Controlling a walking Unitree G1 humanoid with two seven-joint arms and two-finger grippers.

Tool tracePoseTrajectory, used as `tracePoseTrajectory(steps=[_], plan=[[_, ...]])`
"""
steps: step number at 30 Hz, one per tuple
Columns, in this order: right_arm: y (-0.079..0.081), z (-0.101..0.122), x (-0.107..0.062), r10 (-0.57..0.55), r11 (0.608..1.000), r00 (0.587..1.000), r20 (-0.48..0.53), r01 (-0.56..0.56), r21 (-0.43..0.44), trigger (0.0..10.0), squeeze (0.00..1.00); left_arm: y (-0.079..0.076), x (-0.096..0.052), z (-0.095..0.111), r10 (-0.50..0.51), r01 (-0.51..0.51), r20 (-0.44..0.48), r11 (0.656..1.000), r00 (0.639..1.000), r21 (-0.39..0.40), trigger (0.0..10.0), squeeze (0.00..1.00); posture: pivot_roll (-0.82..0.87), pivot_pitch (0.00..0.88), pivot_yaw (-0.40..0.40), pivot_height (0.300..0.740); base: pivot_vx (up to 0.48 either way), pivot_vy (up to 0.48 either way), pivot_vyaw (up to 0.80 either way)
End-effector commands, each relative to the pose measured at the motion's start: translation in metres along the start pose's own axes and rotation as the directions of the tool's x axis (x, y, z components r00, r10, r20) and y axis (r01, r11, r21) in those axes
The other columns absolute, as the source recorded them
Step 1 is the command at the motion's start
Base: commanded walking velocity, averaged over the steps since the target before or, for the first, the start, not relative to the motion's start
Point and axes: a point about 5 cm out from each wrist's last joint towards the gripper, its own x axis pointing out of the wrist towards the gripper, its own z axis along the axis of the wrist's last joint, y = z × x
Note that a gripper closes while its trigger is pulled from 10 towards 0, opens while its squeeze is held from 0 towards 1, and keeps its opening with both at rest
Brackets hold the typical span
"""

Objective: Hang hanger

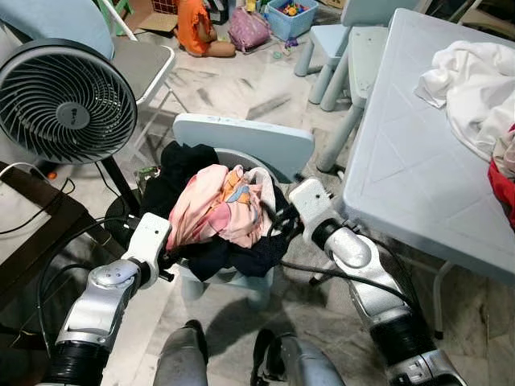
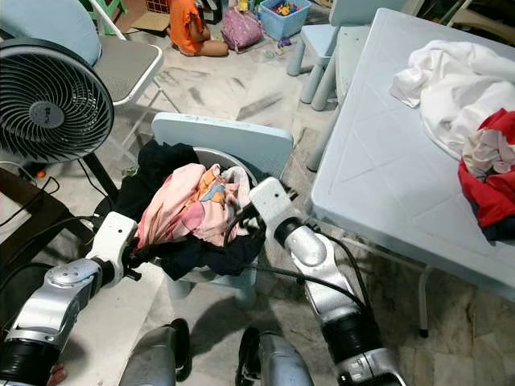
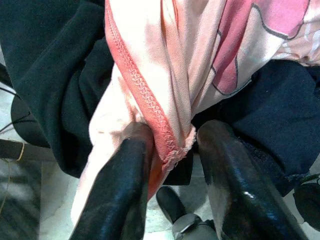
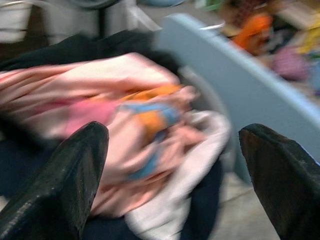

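A heap of laundry lies in a grey basin [image 1: 244, 158] on a small pale-blue chair [image 1: 241, 135] right before me. On top is a pink garment [image 1: 211, 206] with an orange and blue print, and dark clothes [image 1: 181, 167] lie under and around it. My left gripper [image 3: 175, 145] is at the heap's near left side, shut on the pink garment's stitched hem [image 3: 150, 107]. At the heap's right side my right gripper [image 4: 175, 150] stands wide open, pointing at the pink garment with nothing between its fingers [image 4: 65, 175].
A pale-blue table [image 1: 402, 161] stands close on the right with white cloth [image 1: 475, 80] and red cloth [image 2: 491, 193] on it. A black fan [image 1: 64, 100] stands at the left, with cables on the floor. A person [image 1: 193, 28] sits on the floor far back among toys and small chairs [image 1: 338, 48].
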Motion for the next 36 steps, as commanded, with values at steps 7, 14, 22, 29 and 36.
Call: tracePoseTrajectory(steps=[7, 14, 22, 29, 36], plan=[[0.000, -0.006, -0.005, 0.059, 0.998, 0.998, -0.038, -0.060, -0.018, 10.0, 0.00, 0.006, -0.001, -0.003, 0.037, -0.037, 0.004, 0.999, 0.999, 0.003, 0.0, 0.00, 0.02, 0.166, -0.078, 0.740, 0.000, 0.000, 0.00], [0.005, -0.009, -0.006, 0.089, 0.995, 0.994, -0.059, -0.091, -0.034, 10.0, 0.00, 0.018, -0.001, 0.003, 0.122, -0.124, 0.059, 0.992, 0.991, 0.031, 0.0, 0.00, 0.02, 0.171, -0.077, 0.740, 0.000, 0.000, 0.00], [0.005, -0.009, -0.005, 0.088, 0.995, 0.994, -0.065, -0.091, -0.044, 10.0, 0.00, 0.019, -0.001, 0.007, 0.137, -0.141, 0.095, 0.989, 0.986, 0.035, 0.0, 0.00, 0.02, 0.169, -0.078, 0.740, 0.000, 0.000, 0.00], [0.004, -0.009, -0.001, 0.065, 0.996, 0.996, -0.065, -0.068, -0.050, 10.0, 0.00, 0.027, -0.007, 0.042, 0.194, -0.237, 0.279, 0.963, 0.941, 0.131, 0.0, 0.00, 0.03, 0.145, -0.070, 0.740, 0.000, 0.000, 0.00], [0.001, -0.006, 0.008, -0.001, 0.999, 0.999, -0.032, 0.000, -0.044, 10.0, 0.00, 0.035, -0.019, 0.099, 0.204, -0.400, 0.510, 0.863, 0.836, 0.309, 0.0, 0.00, 0.06, 0.088, -0.054, 0.740, 0.000, 0.000, 0.00]])
